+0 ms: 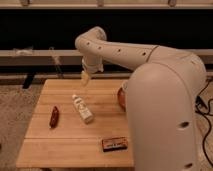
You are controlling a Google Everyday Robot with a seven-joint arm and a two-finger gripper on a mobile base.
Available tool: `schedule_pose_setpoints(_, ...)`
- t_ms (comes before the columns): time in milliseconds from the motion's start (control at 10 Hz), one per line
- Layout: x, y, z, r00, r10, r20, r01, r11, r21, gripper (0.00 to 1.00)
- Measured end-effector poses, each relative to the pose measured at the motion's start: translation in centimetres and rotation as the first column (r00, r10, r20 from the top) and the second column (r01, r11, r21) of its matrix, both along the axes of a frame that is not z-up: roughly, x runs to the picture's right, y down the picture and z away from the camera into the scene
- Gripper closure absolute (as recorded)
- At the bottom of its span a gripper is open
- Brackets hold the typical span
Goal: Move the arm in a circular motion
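Observation:
The glossy white arm (150, 75) of thick rounded segments fills the right half of the camera view and reaches left over the wooden table (60, 135). Its elbow joint bends at the top centre and the forearm points down. The gripper (86, 77) is the pale yellowish tip, hanging above the table's far edge, just beyond the white bottle (82, 108). It touches nothing that I can see.
On the table lie a white bottle at the centre, a dark red packet (54, 116) at the left and a dark flat bar (115, 144) near the front edge. A reddish bowl (121, 97) is mostly hidden behind the arm. Dark shelving stands behind the table.

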State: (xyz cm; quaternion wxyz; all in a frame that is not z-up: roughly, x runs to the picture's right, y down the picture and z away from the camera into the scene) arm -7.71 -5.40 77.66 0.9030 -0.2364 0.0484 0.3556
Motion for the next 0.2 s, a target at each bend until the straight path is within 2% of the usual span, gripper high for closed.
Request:
schedule_pose_setpoints(100,-1.2,1.8,-1.9,0.999,-0.020,0.045,0.021,0.9998,-0.006,0.20)
schedule_pose_setpoints(200,-1.7,2.9,-3.1,0.997,-0.035,0.071,0.035,0.9993,-0.008,0.20)
